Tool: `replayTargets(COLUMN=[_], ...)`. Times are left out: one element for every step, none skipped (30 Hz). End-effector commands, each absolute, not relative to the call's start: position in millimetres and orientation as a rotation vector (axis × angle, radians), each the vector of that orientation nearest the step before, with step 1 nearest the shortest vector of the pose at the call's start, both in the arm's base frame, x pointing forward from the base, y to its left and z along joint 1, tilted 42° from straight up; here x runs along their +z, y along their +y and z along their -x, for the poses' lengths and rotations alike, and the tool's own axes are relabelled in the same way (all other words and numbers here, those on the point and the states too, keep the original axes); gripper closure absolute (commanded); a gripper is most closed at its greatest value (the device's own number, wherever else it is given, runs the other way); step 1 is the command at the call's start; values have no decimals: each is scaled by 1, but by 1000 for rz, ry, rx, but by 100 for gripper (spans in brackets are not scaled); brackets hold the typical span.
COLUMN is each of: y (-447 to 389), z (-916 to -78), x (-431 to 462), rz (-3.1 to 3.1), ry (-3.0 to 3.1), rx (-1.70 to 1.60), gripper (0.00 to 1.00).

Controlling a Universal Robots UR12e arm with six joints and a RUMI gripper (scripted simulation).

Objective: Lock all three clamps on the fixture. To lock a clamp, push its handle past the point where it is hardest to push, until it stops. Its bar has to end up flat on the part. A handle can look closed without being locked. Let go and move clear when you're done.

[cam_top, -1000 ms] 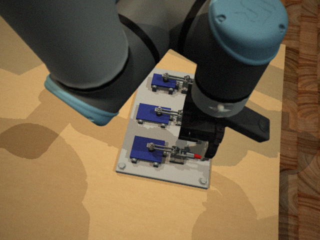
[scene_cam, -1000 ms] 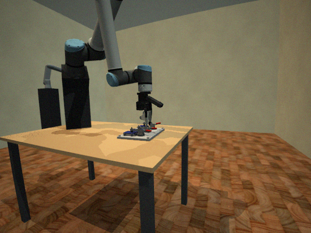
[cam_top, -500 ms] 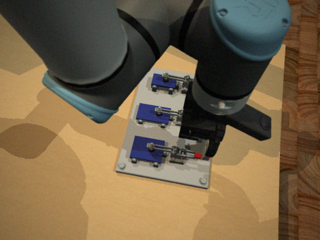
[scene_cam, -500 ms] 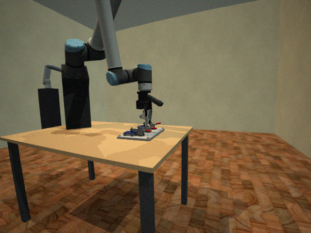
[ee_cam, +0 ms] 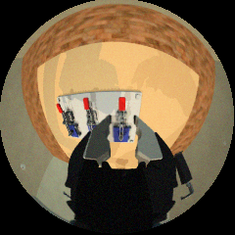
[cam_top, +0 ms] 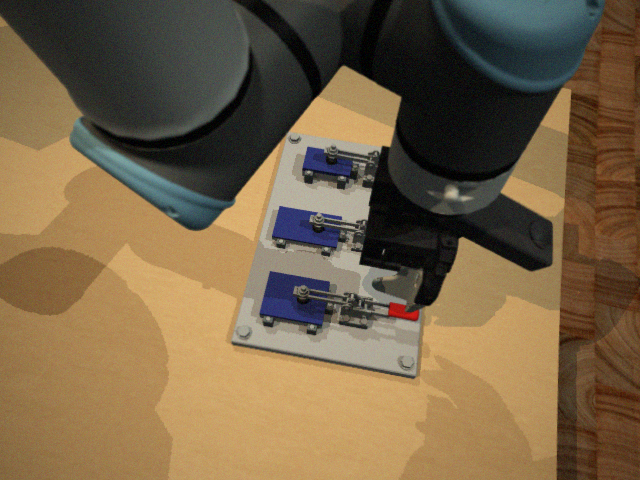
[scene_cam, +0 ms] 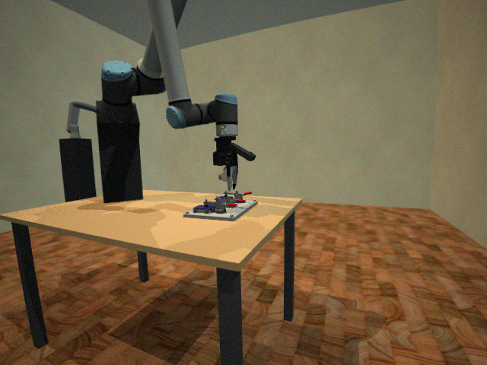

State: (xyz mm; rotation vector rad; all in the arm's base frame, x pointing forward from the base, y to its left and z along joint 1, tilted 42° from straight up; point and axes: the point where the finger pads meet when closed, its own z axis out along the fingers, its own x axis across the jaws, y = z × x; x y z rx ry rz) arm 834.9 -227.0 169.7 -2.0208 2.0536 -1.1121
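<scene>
A grey fixture plate (cam_top: pixel 330 258) lies on the table with three toggle clamps, each over a blue part. The near clamp (cam_top: pixel 336 304) has its bar down on its blue part (cam_top: pixel 292 298), and its red handle (cam_top: pixel 403 310) lies low and points right. The bars of the middle clamp (cam_top: pixel 336 224) and far clamp (cam_top: pixel 346 155) also lie low; my wrist hides their handles here. All three red handles show in the wrist view (ee_cam: pixel 120 103) and in the exterior view (scene_cam: pixel 240 201). My gripper (cam_top: pixel 400 297) hangs a little above the near handle, with its fingers narrowed and nothing between them (ee_cam: pixel 122 122).
The fixture sits near the table's right edge (cam_top: pixel 560 310), with wooden floor beyond it. The robot's dark base (scene_cam: pixel 118 157) and a dark box (scene_cam: pixel 76 169) stand at the table's far left. My upper arm blocks much of the top view.
</scene>
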Motion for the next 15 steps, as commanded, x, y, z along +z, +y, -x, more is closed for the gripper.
replayTargets(y=[-222,-221,-220,-219,-218,-217,-217,-217,-216,-215,-215,-214,-213,-213,-212], z=[-829,-828,-827,-826,-825,-824,-824,-824,-823,-822,-821,-820,-820,-819,-818], x=[179,181,182,184,185,187,187,187,188,189,191,192,193,194,195], rz=[2020,2020,2020,2020,2020,2020,2020,2020,2020,2020,2020,2020,2020,2020,2020], ry=[2053,2053,2053,2053,2053,2053,2053,2053,2053,2053,2053,2053,2053,2053,2053], rx=[-1113,-1113,-1113,-1113,-1113,-1113,-1113,-1113,-1113,-1113,-1113,-1113,-1113,-1113,-1113], gripper=[72,72,72,72,72,72,72,72,72,72,72,72,72,72,72])
